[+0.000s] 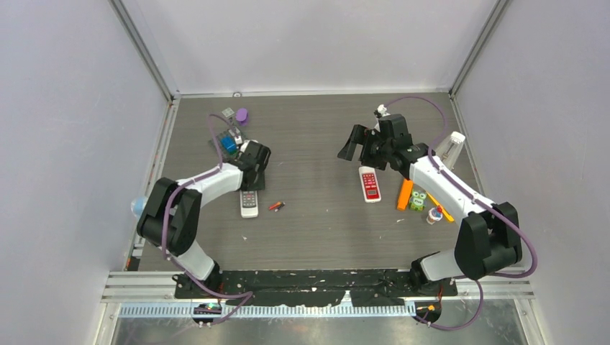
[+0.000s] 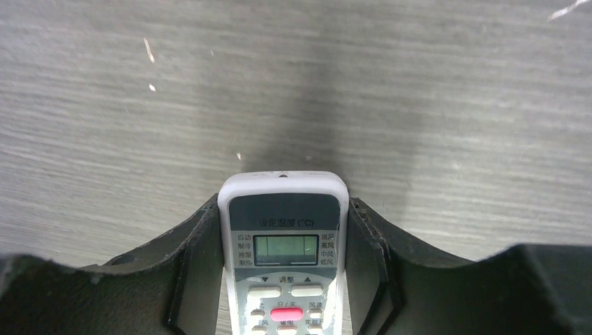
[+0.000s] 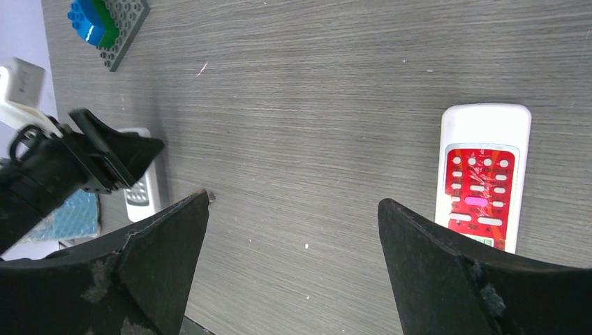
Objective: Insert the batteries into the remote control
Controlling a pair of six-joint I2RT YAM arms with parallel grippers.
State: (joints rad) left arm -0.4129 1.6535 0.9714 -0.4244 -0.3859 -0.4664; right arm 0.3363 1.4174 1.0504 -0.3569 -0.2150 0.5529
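Observation:
A grey-white remote control (image 1: pixel 249 201) lies on the table left of centre, buttons up. My left gripper (image 1: pixel 253 176) is at its far end, shut on it. In the left wrist view the remote (image 2: pixel 283 230) sits between the two black fingers (image 2: pixel 192 272), which press against its sides. Tiny red-orange batteries (image 1: pixel 277 206) lie just right of this remote. A white remote with a red face (image 1: pixel 370 184) lies right of centre and shows in the right wrist view (image 3: pixel 482 174). My right gripper (image 1: pixel 357 147) hangs open and empty above the table (image 3: pixel 293 202), beside the red remote.
An orange block (image 1: pixel 405 194), a green frog toy (image 1: pixel 418 200), a small figure (image 1: pixel 434 215) and a clear cup (image 1: pixel 449 147) stand at the right. Blue bricks on a grey baseplate (image 1: pixel 229 143) and a purple piece (image 1: pixel 242 115) sit at the back left.

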